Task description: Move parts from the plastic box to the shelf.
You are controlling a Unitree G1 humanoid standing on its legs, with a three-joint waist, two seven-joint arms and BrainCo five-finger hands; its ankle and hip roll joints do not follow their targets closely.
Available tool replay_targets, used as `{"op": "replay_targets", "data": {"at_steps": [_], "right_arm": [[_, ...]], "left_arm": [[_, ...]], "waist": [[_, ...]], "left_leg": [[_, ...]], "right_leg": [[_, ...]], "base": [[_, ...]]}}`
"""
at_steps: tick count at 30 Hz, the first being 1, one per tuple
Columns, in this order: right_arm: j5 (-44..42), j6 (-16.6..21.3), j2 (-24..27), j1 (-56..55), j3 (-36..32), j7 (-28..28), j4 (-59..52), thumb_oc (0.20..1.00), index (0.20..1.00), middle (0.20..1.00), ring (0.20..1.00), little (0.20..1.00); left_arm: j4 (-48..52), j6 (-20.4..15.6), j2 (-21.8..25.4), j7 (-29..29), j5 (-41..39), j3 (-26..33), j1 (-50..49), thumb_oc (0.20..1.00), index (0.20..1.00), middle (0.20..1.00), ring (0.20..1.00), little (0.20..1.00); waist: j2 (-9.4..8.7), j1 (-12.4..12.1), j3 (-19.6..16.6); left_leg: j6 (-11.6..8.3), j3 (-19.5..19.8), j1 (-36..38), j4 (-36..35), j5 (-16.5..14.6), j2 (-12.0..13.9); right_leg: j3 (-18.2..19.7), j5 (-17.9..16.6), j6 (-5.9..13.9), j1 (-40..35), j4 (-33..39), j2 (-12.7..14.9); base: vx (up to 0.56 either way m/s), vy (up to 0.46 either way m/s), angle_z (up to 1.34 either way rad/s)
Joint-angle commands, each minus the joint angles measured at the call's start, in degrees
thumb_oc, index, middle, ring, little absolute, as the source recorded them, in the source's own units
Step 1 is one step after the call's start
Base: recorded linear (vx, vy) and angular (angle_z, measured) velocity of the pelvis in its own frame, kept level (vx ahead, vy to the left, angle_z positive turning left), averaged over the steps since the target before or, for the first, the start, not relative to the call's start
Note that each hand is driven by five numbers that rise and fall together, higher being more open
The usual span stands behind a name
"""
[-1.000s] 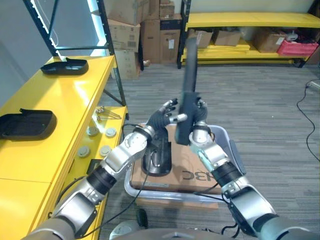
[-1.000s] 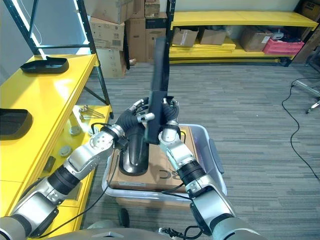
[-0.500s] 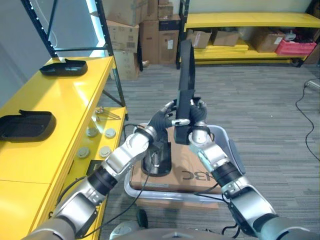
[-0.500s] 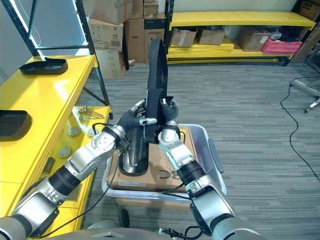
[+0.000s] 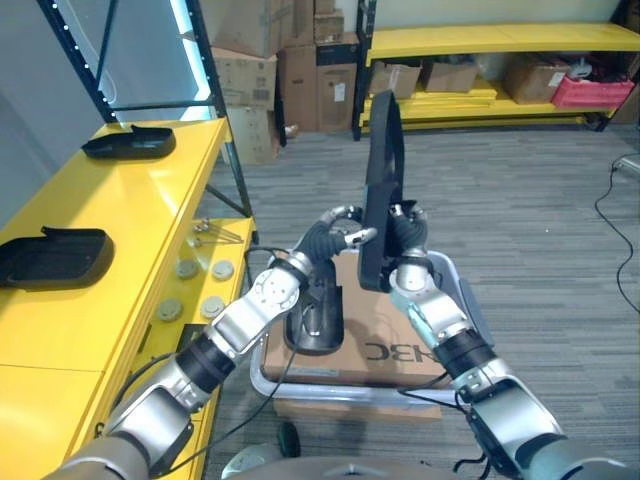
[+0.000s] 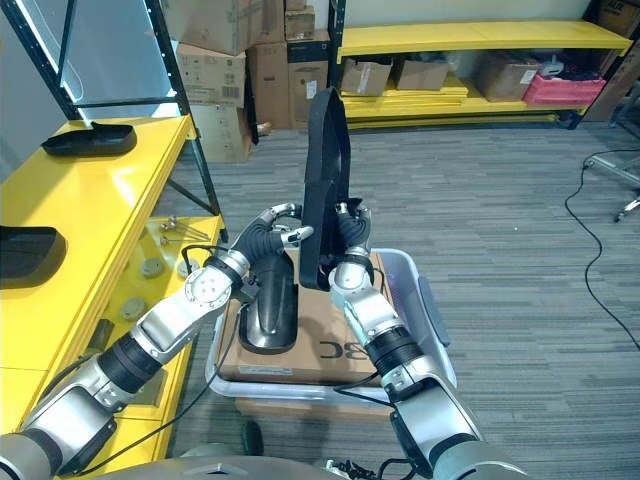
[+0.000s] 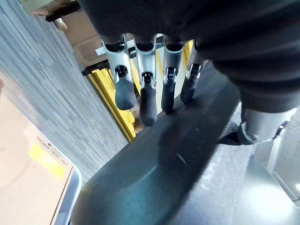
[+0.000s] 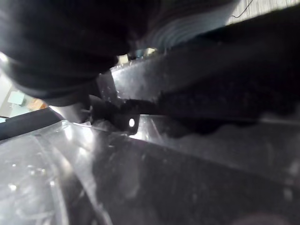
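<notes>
A long black plastic part (image 5: 380, 180) stands upright above the grey plastic box (image 5: 456, 292). My right hand (image 5: 407, 250) is shut on its lower end from the right. On the other side my left hand (image 5: 333, 237) holds its half-closed fingers (image 7: 147, 96) at the part's surface (image 7: 178, 154). A second black part (image 5: 313, 315) lies on the cardboard sheet (image 5: 400, 335) inside the box. The yellow shelf (image 5: 130, 230) runs along the left and carries two black parts, one far (image 5: 128, 143) and one near (image 5: 52, 256).
Small round fittings (image 5: 203, 288) and a metal wire piece (image 5: 213, 232) lie on the shelf's lower step beside the box. A black rack post (image 5: 222, 110) rises behind the shelf. Cardboard boxes (image 5: 270, 70) and another yellow rack (image 5: 500, 45) stand across the grey floor.
The upright part has turned a little between my hands and now stands straighter. Both hands have stayed on it above the box.
</notes>
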State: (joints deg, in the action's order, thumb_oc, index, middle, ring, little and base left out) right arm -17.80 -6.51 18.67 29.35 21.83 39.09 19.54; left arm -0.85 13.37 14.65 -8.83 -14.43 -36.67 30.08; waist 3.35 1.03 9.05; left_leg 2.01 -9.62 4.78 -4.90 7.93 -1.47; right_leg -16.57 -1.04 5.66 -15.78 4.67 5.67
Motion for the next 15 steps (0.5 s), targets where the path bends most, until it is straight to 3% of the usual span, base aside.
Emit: {"op": "replay_targets", "data": {"at_steps": [1, 2, 3, 4, 10, 15], "right_arm": [[2.8, 2.6, -4.1, 6.8, 2.0, -1.9, -4.1, 0.2, 0.2, 0.2, 0.2, 0.2], [2.9, 2.6, -4.1, 6.8, 2.0, -2.1, -4.1, 0.2, 0.2, 0.2, 0.2, 0.2], [3.1, 2.5, -4.1, 6.9, 2.0, -2.2, -4.0, 0.2, 0.2, 0.2, 0.2, 0.2], [3.3, 2.5, -4.1, 6.9, 2.0, -2.2, -4.0, 0.2, 0.2, 0.2, 0.2, 0.2], [5.1, 1.1, -4.0, 7.4, 2.1, -2.2, -3.7, 0.2, 0.2, 0.2, 0.2, 0.2], [6.3, -0.5, -2.1, 7.9, 1.6, -0.1, -2.5, 0.2, 0.2, 0.2, 0.2, 0.2]], "left_arm": [[-2.6, -4.5, -4.9, 0.4, 1.6, -3.9, 6.2, 0.2, 0.2, 0.2, 0.2, 0.2], [-2.6, -4.2, -4.9, 0.6, 1.2, -4.0, 6.2, 0.369, 0.369, 0.369, 0.369, 0.369], [-2.8, -4.1, -5.0, 0.4, 0.6, -4.1, 6.2, 0.592, 0.592, 0.592, 0.592, 0.592], [-3.0, -3.9, -5.2, 0.4, 0.5, -4.2, 6.2, 1.0, 1.0, 1.0, 1.0, 1.0], [-5.0, -1.2, -6.7, -0.6, -6.2, -5.1, 5.4, 1.0, 1.0, 1.0, 1.0, 1.0], [-6.9, -4.2, -6.9, -3.4, -8.1, -4.1, 4.9, 1.0, 1.0, 1.0, 1.0, 1.0]], "waist": [[-1.38, -1.5, 1.0], [-1.38, -1.5, 1.0], [-1.38, -1.5, 1.0], [-1.39, -1.4, 1.0], [-1.39, -1.0, 0.9], [-1.41, -0.8, 1.0]], "left_leg": [[-0.71, -0.7, 8.5, -0.1, -10.8, 1.3], [-0.72, -0.7, 8.5, -0.1, -10.8, 1.3], [-0.73, -0.7, 8.5, -0.1, -10.8, 1.3], [-0.75, -0.8, 8.5, -0.1, -10.9, 1.3], [-0.8, -1.1, 8.6, -0.1, -10.9, 1.4], [-0.84, -1.2, 8.7, -0.1, -11.0, 1.4]], "right_leg": [[-0.8, -1.0, 1.44, 3.3, 0.3, 1.1], [-0.7, -1.0, 1.43, 3.3, 0.3, 1.1], [-0.7, -1.0, 1.43, 3.3, 0.3, 1.1], [-0.7, -1.0, 1.45, 3.3, 0.3, 1.1], [-0.4, -1.0, 1.56, 3.4, 0.3, 1.0], [-0.2, -1.0, 1.59, 3.4, 0.3, 1.0]], "base": [[0.0, 0.0, 0.0], [0.0, 0.0, 0.0], [0.0, 0.0, 0.0], [0.0, 0.0, 0.0], [0.0, 0.0, 0.0], [0.0, 0.0, 0.0]]}}
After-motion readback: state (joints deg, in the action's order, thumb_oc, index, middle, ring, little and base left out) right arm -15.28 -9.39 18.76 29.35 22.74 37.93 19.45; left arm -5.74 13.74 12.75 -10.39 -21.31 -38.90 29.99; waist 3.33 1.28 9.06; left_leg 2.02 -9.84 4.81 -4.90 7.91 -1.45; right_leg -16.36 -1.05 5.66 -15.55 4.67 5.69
